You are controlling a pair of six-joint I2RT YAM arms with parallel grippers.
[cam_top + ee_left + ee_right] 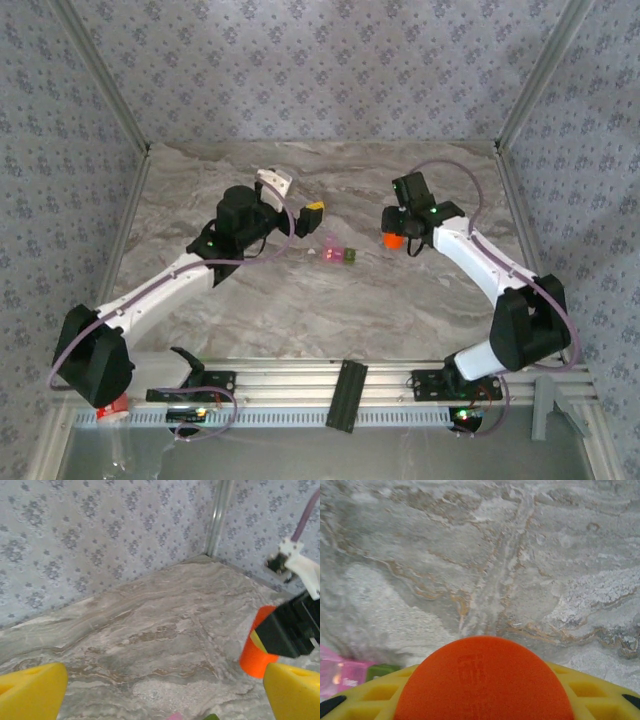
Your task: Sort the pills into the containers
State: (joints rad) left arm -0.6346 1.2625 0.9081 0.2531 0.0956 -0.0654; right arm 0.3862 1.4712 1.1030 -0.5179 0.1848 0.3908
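Two joined containers [340,256], pink and olive-green, sit mid-table. Just right of them, your right gripper [394,238] clamps the orange bottle [482,680]. Behind them, your left gripper [164,690] hovers, jaws spread, seemingly empty.

two white arms [160,290] with black joints [240,212], looping purple cables [306,514], yellow claw fingers [30,692], small green lights [432,210]

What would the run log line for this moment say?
left gripper: open, near containers | right gripper: shut on orange bottle | containers: pink and green pair, between both grippers
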